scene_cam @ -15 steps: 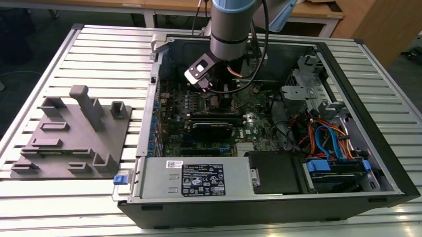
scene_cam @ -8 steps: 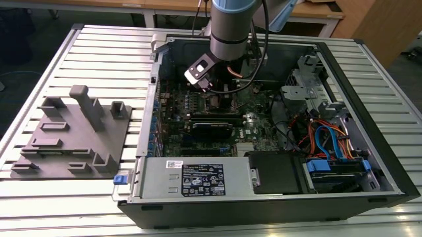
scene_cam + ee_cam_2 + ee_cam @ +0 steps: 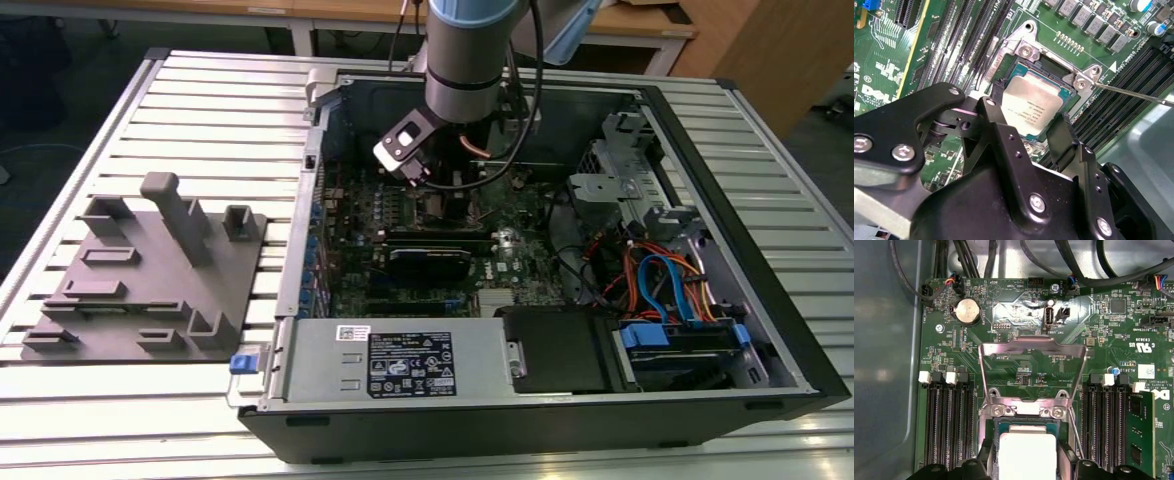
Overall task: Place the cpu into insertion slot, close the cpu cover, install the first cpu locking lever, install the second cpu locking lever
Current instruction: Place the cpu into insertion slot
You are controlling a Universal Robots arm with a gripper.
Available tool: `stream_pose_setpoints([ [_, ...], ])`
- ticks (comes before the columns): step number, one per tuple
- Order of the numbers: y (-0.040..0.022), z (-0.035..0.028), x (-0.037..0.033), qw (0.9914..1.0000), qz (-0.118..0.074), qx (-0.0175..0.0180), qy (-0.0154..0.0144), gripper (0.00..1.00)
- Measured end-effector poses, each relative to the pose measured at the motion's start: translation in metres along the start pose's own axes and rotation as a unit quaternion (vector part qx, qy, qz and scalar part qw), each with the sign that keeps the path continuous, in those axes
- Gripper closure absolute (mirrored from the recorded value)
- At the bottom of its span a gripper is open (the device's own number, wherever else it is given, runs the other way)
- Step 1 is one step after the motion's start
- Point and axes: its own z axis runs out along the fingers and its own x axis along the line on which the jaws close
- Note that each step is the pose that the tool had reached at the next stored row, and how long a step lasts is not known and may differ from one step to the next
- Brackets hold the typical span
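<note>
The step in hand is seating the cpu, and I judge it close to done. In the second wrist view, over the green motherboard (image 3: 884, 55), the black hand (image 3: 1031, 114) straddles the insertion slot (image 3: 1051, 67). The cpu (image 3: 1036, 100) lies square in that slot, silver top up. Whether the hand grips the chip or is free of it I cannot tell. Done well, the chip sits level with all 4 edges inside the socket rim, under no downward force and with no sideways nudge from the hand. In the first wrist view the cpu cover (image 3: 1033, 342) is swung fully open, away from the socket. In the second wrist view 1 thin locking lever (image 3: 1134, 93) juts out unlatched beside it. In the exterior view the arm (image 3: 467, 50) reaches down into the open computer case (image 3: 534, 435) at centre frame. The case stands on a slatted metal bench (image 3: 200, 90), with a grey fixture plate (image 3: 134, 290) at the exterior view's left. Wooden desks (image 3: 200, 10) run along the top edge.
</note>
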Motion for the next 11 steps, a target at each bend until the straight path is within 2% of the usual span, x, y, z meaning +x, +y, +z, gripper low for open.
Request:
stream_pose_setpoints([
  [11, 0.0000, 0.0005, 0.0007, 1.00000, 0.000, -0.0001, 0.0001, 0.39],
])
